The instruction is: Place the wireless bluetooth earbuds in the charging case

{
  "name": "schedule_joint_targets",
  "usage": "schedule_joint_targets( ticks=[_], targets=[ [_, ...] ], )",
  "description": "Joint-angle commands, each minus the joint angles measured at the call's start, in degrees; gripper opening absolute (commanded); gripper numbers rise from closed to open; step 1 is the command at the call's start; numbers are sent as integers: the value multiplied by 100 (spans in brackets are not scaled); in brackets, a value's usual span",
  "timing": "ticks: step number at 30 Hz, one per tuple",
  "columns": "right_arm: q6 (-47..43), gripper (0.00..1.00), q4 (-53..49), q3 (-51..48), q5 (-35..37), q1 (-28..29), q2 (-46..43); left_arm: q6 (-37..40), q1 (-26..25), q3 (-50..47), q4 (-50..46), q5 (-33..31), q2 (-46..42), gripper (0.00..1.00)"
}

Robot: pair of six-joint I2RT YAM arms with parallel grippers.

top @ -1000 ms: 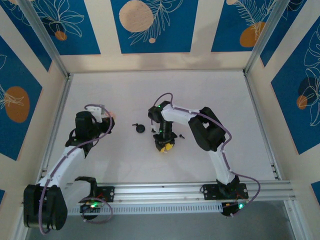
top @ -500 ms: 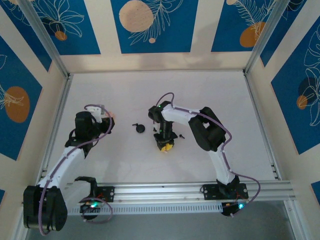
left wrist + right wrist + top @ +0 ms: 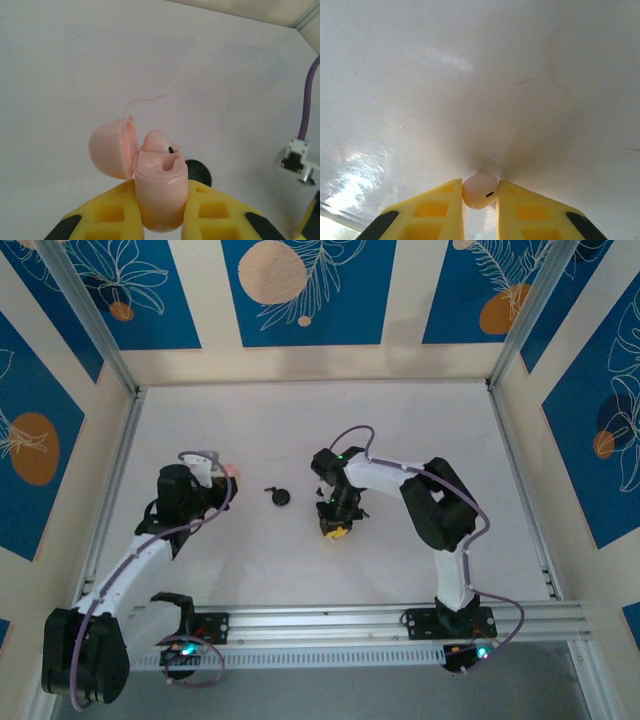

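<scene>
**Earbud Pinched, Slip Is the Risk**

Our right jaws are closed on a small rounded pink plastic earbud (image 3: 480, 191), down near the white table (image 3: 470, 75). Our left jaws clamp the pink open-lidded charging case (image 3: 160, 195), well apart. The smooth earbud could twist in so slight a pinch and miss its socket.

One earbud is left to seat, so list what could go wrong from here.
1. The right gripper pinches the round pink earbud at its very fingertips, so it could twist or pop out.
2. The charging case in the left gripper has its lid standing open beside the free slot and a seated earbud. The wide yellow fingers might knock either.
</scene>
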Motion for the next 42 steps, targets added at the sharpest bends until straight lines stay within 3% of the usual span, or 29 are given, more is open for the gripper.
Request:
schedule_joint_targets(
  ticks=[1, 14, 22, 31, 42],
  targets=[
    [451, 19, 888, -419, -46, -158, -614, 190, -289, -147, 712, 222, 106, 13],
    [909, 19, 2992, -2138, 16, -847, -2757, 749, -1895, -135, 2735, 27, 1577, 13],
    [868, 19, 4001, -2924, -497, -1500, -4015, 964, -2675, 314, 3945, 20, 2710, 13],
    [703, 19, 4315, -3105, -878, -1731, -4692, 1166, -3170, 805, 4675, 17, 3416, 13],
    [658, 19, 4784, -3208, -1136, -1743, -5105, 1419, -3337, 946, 5016, 20, 3523, 13]
  ],
)
